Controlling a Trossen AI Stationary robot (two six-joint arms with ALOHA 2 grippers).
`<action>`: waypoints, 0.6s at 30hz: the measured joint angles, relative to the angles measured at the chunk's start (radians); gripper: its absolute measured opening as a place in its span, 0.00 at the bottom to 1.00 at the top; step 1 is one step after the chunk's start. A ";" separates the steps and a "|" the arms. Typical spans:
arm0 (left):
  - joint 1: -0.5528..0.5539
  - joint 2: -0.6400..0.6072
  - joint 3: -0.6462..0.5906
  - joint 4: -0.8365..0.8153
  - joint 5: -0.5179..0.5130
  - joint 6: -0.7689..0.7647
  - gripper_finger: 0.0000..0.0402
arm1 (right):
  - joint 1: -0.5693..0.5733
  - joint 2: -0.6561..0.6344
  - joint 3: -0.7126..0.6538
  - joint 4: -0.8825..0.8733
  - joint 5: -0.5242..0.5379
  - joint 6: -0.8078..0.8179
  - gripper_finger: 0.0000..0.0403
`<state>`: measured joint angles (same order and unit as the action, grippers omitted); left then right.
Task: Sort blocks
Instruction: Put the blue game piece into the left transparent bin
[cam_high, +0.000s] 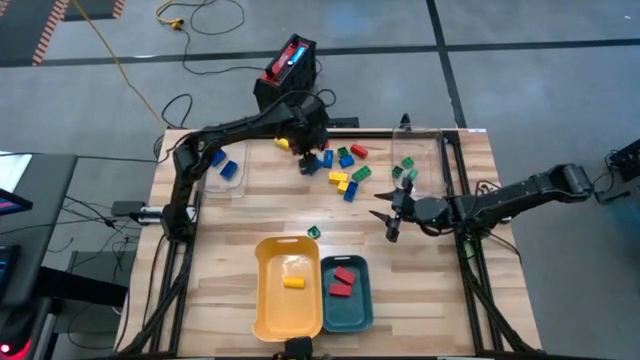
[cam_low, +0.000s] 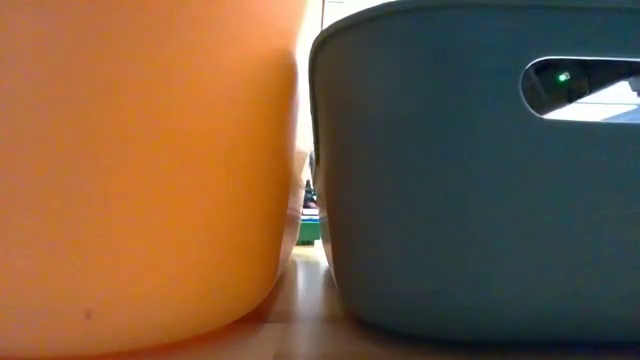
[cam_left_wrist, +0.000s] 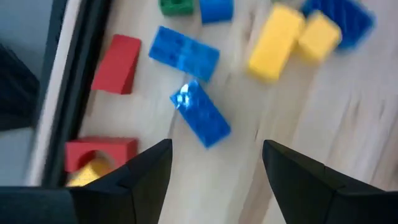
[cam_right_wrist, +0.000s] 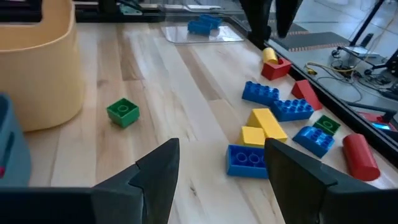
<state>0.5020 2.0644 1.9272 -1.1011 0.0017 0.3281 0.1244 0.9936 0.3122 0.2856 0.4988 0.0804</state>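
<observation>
The loose blocks (cam_high: 342, 165) lie in a pile near the table's far edge, in red, yellow, blue and green. My left gripper (cam_high: 305, 140) hovers open over the pile's left end. In its wrist view a blue block (cam_left_wrist: 202, 115) lies just ahead of the gap between the open fingers (cam_left_wrist: 217, 163), untouched. My right gripper (cam_high: 391, 215) is open, right of centre and well above the table top, touching nothing. In its wrist view (cam_right_wrist: 221, 167) a single green block (cam_right_wrist: 122, 112) lies apart from the pile (cam_right_wrist: 273, 121); the high view also shows this green block (cam_high: 314, 233).
A yellow tray (cam_high: 270, 300) holding one yellow block and a teal tray (cam_high: 362, 300) holding red blocks stand at the near edge. A clear container (cam_high: 232, 180) on the far left holds blue blocks. Another clear container (cam_high: 425, 165) on the far right holds green ones. The low view shows only the two tray walls.
</observation>
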 joint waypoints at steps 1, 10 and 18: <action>-0.010 -0.001 0.014 -0.048 0.003 0.080 0.61 | -0.001 0.000 0.000 -0.006 0.000 0.001 0.62; -0.221 -0.074 -0.085 -0.123 0.052 0.453 0.61 | -0.001 0.000 0.000 -0.014 0.000 0.020 0.62; -0.371 -0.071 -0.110 -0.082 -0.067 0.481 0.61 | -0.009 0.003 0.000 0.016 0.000 0.074 0.62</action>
<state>0.1308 1.9938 1.8173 -1.1836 -0.0655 0.8091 0.1151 0.9966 0.3122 0.3020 0.4988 0.1542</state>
